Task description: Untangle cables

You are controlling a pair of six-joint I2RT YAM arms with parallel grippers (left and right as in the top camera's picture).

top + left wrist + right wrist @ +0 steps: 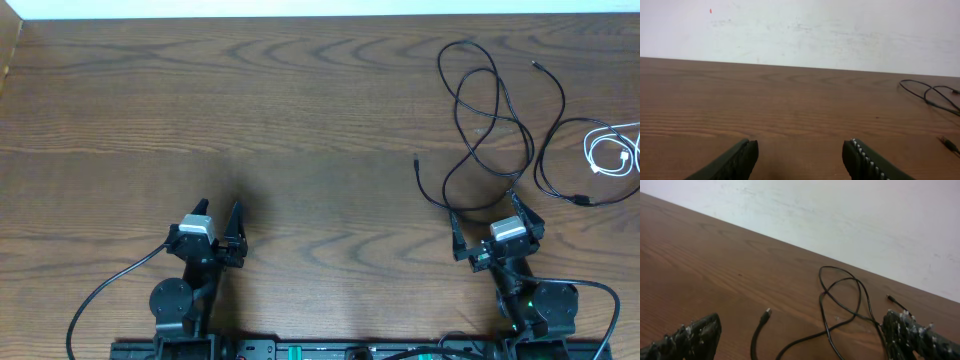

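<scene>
The overhead is the only view that gets the whole mess. The black cables [480,128] lie in loose loops crossing each other at the far right of the table [300,120]. The white cable [590,148] is coiled just beside them at the right edge, and it doesn't show up in either wrist cam.

The right claw [485,208] is spread wide with nothing in it, sitting right at the near end of the black loops. Its own cam shows a loop and a plug end [767,312] lying on the wood ahead, between its fingers [695,337]. I can't tell if a finger touches the cable.

The left claw [220,210] is well apart from all that, jaws apart and empty. Its cam only catches a bit of black cable off to the right, plus the pale wall [800,30].
</scene>
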